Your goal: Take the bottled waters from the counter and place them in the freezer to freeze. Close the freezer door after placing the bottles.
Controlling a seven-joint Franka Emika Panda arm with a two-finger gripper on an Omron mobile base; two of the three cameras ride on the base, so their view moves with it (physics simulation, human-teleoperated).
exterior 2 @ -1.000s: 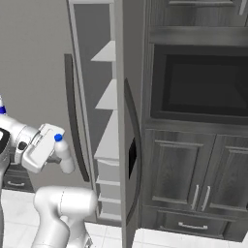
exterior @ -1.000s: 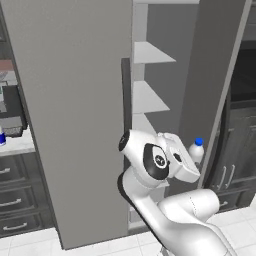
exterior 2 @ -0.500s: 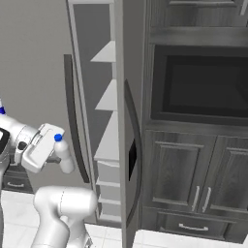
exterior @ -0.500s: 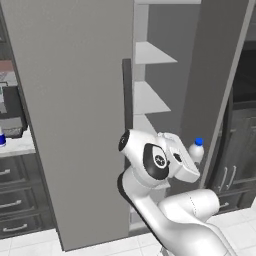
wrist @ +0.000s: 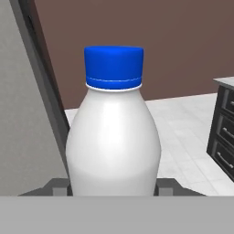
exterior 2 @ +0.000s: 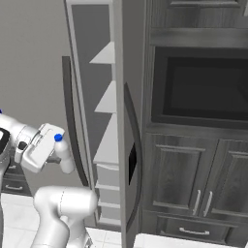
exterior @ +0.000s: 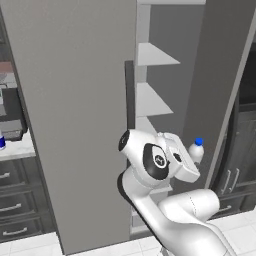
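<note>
Hand view, gripper (wrist: 114, 187) clasping pale bottled water (wrist: 113, 137) upright, near open freezer (exterior: 150, 100) shelf edges, freezer door (exterior 2: 130, 121) ajar left.

Even, flat rendered light fills every view; shadows are soft and faint, edges slightly blurred, with no glare.

Glossy white rounded arm (exterior: 180, 220) with dark joint caps and a boxy white gripper (exterior 2: 38, 150).

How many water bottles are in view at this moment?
2. One pale bottle is held in the tool, in front of the open freezer. What looks like a second sits on the counter at far left, mostly cut off.
</note>
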